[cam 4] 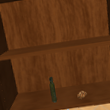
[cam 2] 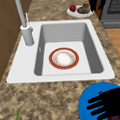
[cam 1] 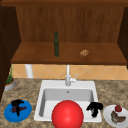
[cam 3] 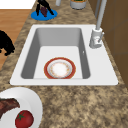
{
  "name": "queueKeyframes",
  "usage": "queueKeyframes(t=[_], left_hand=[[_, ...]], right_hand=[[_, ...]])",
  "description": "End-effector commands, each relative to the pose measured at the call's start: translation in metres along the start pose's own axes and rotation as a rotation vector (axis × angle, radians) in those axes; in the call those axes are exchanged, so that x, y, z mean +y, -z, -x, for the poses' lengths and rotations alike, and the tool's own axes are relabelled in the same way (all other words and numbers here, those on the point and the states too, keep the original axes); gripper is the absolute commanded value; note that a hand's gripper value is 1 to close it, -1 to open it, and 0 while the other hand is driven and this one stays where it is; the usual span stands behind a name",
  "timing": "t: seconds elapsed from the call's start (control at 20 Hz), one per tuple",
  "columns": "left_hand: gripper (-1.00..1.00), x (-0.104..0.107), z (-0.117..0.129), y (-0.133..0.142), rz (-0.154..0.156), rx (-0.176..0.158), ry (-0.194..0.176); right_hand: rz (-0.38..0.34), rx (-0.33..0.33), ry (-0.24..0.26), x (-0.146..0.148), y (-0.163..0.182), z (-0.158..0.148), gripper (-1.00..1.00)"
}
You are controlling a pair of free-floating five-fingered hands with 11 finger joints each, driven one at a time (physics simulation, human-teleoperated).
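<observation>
Front view: the left hand [cam 1: 17, 105] is over the blue plate [cam 1: 10, 114] on the counter left of the sink [cam 1: 40, 100], fingers pointing down onto a dark red piece of food [cam 1: 21, 109] on that plate; whether they clamp it cannot be told here. The right hand [cam 1: 95, 108] hangs at the sink's right front corner, fingers curled downward and holding nothing, just beside the white plate [cam 1: 107, 115], which carries a tomato [cam 1: 118, 108] and a piece of meat [cam 1: 117, 118]. A white bowl with a red rim [cam 1: 67, 115] sits low in the sink, in front of the faucet [cam 1: 68, 76]. On the shelf [cam 1: 37, 53] above stand a dark bottle [cam 1: 56, 44] and a small brown item [cam 1: 84, 52]. Left side view: the left hand [cam 2: 110, 103] lies over the blue plate [cam 2: 90, 99] with fingers spread and apart, near the food. The bowl [cam 2: 63, 58] rests on the sink floor, upright, open side up. The white plate [cam 2: 71, 12] is at the far end, with the right hand [cam 2: 94, 0] beside it. Right side view: the left hand [cam 3: 43, 5] stands over the far blue plate [cam 3: 36, 15], fingers straddling the food [cam 3: 44, 11]. The right hand [cam 3: 6, 43] hovers off the sink's outer edge, fingers curled. The bowl [cam 3: 60, 68] is in the sink; the white plate [cam 3: 32, 100] with tomato [cam 3: 24, 119] is nearest. Upper view: bottle [cam 4: 52, 89] and brown item [cam 4: 82, 94] stand apart on the lower shelf [cam 4: 30, 102].
</observation>
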Motion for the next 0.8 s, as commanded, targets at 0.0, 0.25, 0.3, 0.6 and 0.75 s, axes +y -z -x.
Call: queueKeyframes(t=[0.0, 0.25, 0.3, 0.6, 0.75], left_hand=[[1.0, -0.022, -0.007, -0.024, 0.065, 0.043, 0.01], [1.0, -0.023, -0.025, -0.024, 0.017, 0.006, 0.075], [1.0, -0.025, -0.024, -0.026, -0.008, -0.009, 0.084], [1.0, 0.009, -0.023, -0.009, -0.056, -0.031, 0.136], [1.0, 0.028, -0.036, 0.003, -0.06, -0.036, 0.125]], right_hand=[[0.0, 0.0, 0.0, 0.0, 0.0, 0.0, 0.0], [0.0, 0.0, 0.0, 0.0, 0.0, 0.0, 0.0], [0.0, 0.0, 0.0, 0.0, 0.0, 0.0, 0.0], [0.0, 0.0, 0.0, 0.0, 0.0, 0.0, 0.0], [0.0, 0.0, 0.0, 0.0, 0.0, 0.0, 0.0]])
